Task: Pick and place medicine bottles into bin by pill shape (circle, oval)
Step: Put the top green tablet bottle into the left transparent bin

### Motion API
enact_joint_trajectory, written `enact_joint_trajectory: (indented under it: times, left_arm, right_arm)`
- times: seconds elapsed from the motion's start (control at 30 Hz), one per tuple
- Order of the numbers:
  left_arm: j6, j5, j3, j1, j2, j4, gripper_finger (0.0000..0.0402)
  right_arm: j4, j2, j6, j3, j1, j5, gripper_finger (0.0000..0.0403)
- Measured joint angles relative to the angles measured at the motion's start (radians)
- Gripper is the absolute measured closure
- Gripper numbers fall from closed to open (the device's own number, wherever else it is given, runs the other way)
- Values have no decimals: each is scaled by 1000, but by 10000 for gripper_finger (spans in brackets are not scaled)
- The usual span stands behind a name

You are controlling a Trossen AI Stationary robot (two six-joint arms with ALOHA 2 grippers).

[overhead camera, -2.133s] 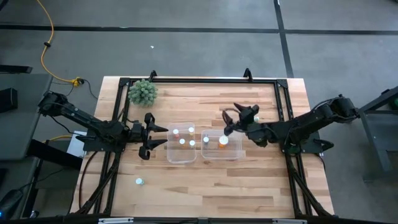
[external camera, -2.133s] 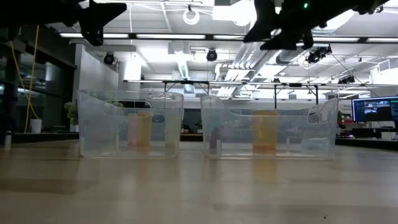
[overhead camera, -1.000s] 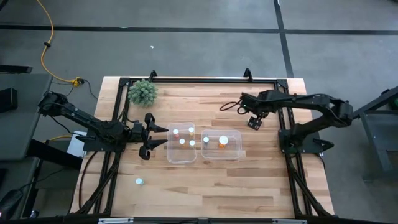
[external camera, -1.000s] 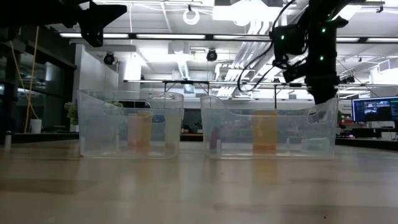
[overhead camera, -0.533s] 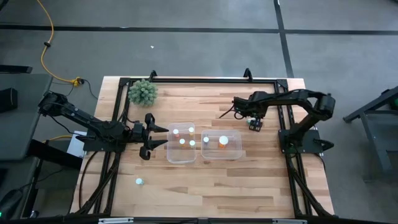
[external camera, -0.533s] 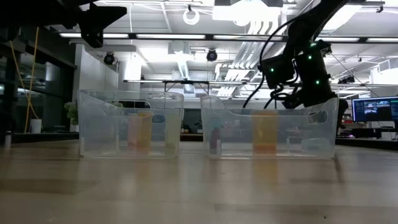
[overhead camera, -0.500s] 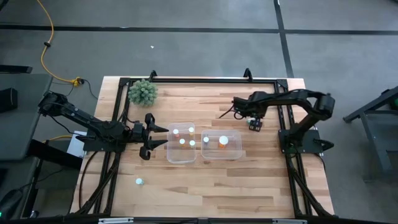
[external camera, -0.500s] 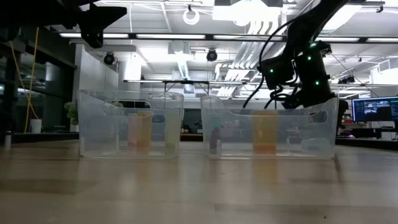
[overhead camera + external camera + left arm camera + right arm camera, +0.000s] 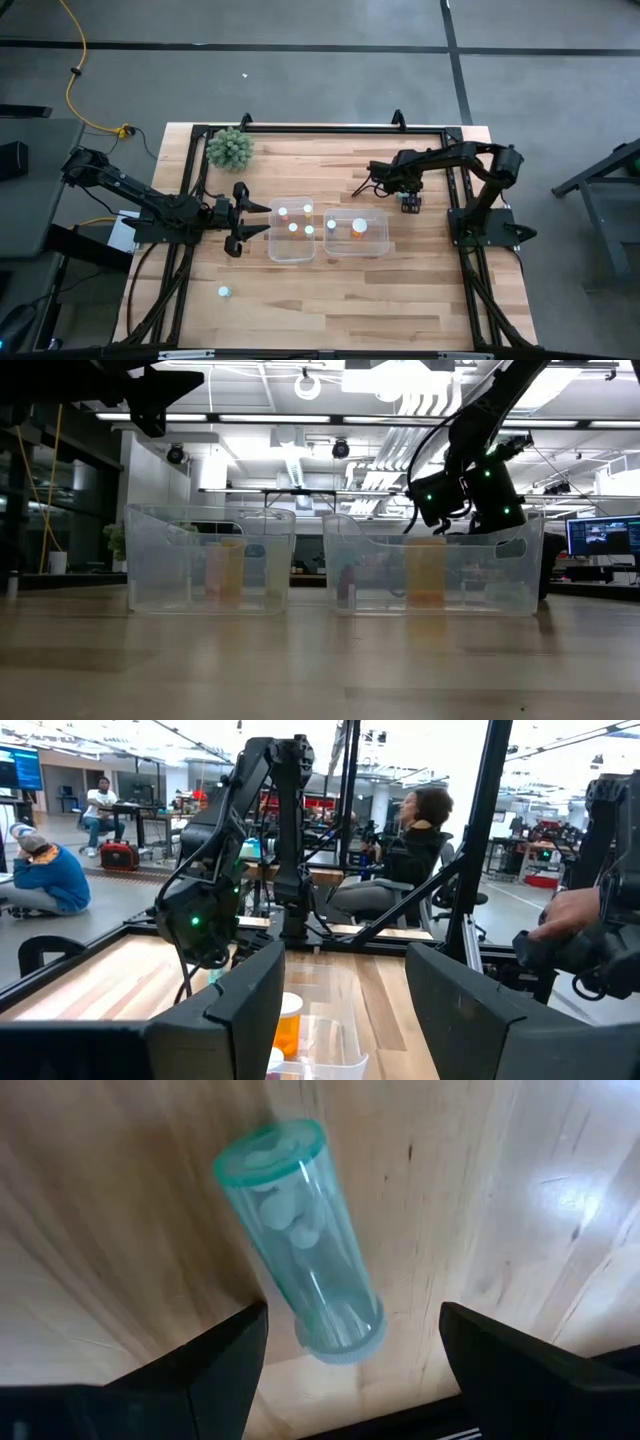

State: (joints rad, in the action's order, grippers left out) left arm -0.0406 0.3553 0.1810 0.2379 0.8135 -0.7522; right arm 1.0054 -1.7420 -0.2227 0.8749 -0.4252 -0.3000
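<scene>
A pale greenish-clear medicine bottle [image 9: 298, 1230] with white pills inside lies on its side on the wooden table. My right gripper [image 9: 352, 1342] points steeply down over it, open, with a finger on either side of the bottle's near end and touching nothing. In the high view this gripper [image 9: 409, 203] stands beyond the right bin [image 9: 381, 246], toward the far right. My left gripper [image 9: 265, 218] waits open beside the left bin [image 9: 274, 246]. Both clear bins hold white-capped bottles, some of them orange [image 9: 359, 227]. Another small bottle [image 9: 224, 292] stands loose near the front left.
A green spiky ball plant [image 9: 229, 148] sits at the far left corner. A black frame [image 9: 320, 128] runs round the table's edges. In the left wrist view, people sit in the room beyond the table [image 9: 410, 850]. Bare wood lies along the near side of the bins.
My right gripper has come down toward the table beyond the right bin, its arm folding in, and has rolled and tipped to point more steeply down. My left arm has kept still.
</scene>
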Motion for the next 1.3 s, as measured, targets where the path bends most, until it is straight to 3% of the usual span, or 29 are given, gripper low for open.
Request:
enact_joint_trajectory:
  times: [0.17, 0.5, 0.63, 1.3]
  left_arm:
    - [1, 0, 0, 0, 0, 0, 202]
    - [0, 0, 0, 0, 0, 0, 202]
    - [0, 0, 0, 0, 0, 0, 202]
    - [0, 0, 0, 0, 0, -1, 202]
  right_arm:
    - [-1, -3, -14, -2, 0, 0, 128]
    - [7, -6, -3, -7, 0, -4, 253]
    - [4, -6, -3, -7, 0, 1, 282]
    - [-1, -5, -13, -7, 0, 19, 283]
